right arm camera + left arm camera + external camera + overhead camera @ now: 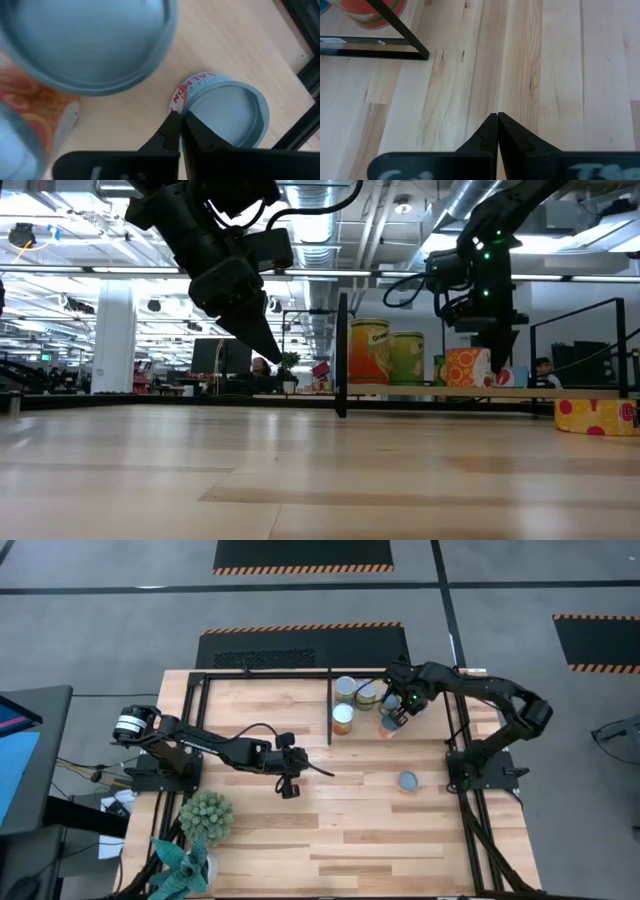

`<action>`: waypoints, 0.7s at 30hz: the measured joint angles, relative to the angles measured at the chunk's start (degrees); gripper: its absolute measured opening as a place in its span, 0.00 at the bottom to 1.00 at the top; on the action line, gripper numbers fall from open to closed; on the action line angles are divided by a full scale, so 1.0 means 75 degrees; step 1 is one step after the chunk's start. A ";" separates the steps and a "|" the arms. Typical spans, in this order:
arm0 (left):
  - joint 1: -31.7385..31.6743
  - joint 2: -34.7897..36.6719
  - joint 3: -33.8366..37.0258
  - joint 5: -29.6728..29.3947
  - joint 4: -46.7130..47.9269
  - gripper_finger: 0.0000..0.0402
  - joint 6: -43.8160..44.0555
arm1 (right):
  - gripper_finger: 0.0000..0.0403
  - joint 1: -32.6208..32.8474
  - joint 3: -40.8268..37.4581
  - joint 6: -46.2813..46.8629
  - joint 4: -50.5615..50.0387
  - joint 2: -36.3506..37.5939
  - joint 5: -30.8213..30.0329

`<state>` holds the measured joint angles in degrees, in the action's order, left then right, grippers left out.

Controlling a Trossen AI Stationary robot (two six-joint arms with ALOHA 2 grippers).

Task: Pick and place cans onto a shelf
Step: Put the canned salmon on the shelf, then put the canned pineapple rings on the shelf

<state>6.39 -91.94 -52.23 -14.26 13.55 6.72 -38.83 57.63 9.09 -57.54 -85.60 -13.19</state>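
Hovering with jaws pressed together and empty, the right gripper (393, 726) sits upper right, above the salmon tin (227, 112). Lift clear before fetching the loose can (408, 781). Left gripper (290, 788), pinched closed on nothing, waits at centre.

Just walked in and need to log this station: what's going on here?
A two-armed robot is moving cans onto the black-framed shelf at the table's far side. The right gripper, shut, is over a group of cans already there, right of the divider bar, beside an orange-labelled can. Whether it touches one cannot be told. One can sits alone on the table near the right arm's base. The left gripper waits shut over bare wood mid-table.
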 joint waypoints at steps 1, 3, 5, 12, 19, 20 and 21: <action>0.0000 0.0000 0.0000 0.0000 0.0000 0.00 -0.0001 | 0.05 -0.0037 0.0000 -0.0044 0.0014 0.0000 -0.0006; 0.0000 0.0000 0.0000 0.0000 0.0002 0.00 -0.0002 | 0.09 -0.0112 0.0000 -0.0080 0.0116 0.0009 -0.0023; 0.0000 0.0000 0.0000 0.0000 0.0002 0.00 -0.0001 | 0.13 -0.0203 0.0000 -0.0081 0.0242 0.0009 -0.0023; 0.0000 0.0000 0.0000 0.0000 0.0004 0.00 0.0000 | 0.20 -0.0446 0.0001 -0.0228 0.0265 0.0009 -0.0050; 0.0000 0.0000 0.0000 0.0000 0.0008 0.00 0.0005 | 0.22 -0.0467 0.0027 -0.0301 0.0162 0.0253 -0.0049; 0.0000 0.0000 0.0000 0.0003 0.0012 0.00 0.0006 | 0.22 -0.0440 0.0057 -0.0301 0.0047 0.0349 -0.0049; 0.0000 0.0000 0.0000 0.0000 0.0020 0.00 0.0006 | 0.22 -0.0418 0.0109 -0.0292 -0.0075 0.0469 -0.0048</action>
<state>6.39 -91.94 -52.23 -14.26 13.70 6.76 -41.97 58.44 6.90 -58.10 -82.09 -13.55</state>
